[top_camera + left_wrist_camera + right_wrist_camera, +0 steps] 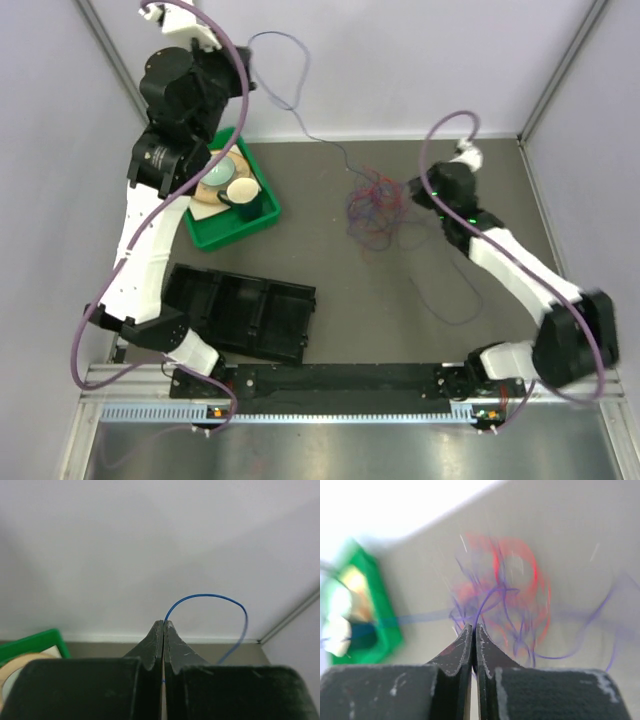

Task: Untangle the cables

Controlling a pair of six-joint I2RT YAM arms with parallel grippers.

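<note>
Two sets of jaws, and both are closed tight. High in the upper left of the overhead view, the left gripper (164,626) pinches the blue cable (210,596) right at its fingertips. The wire arcs up and over to the right, then drops away. From above, that blue line hangs in front of the back wall (400,60) and runs down to the tangle of cables (375,205). The tangle is red, blue and purple, heaped on the table (400,340) a little right of centre.

At the heap's right edge sits the right gripper (474,628), tips pressed together. A purple strand (487,597) rises from just by those tips, but the wrist picture is blurred, so it is impossible to tell whether it is actually pinched. One purple loop (450,305) trails toward the lower right. The green bin (250,228) stands left of the heap, with the black tray (240,315) below it.
</note>
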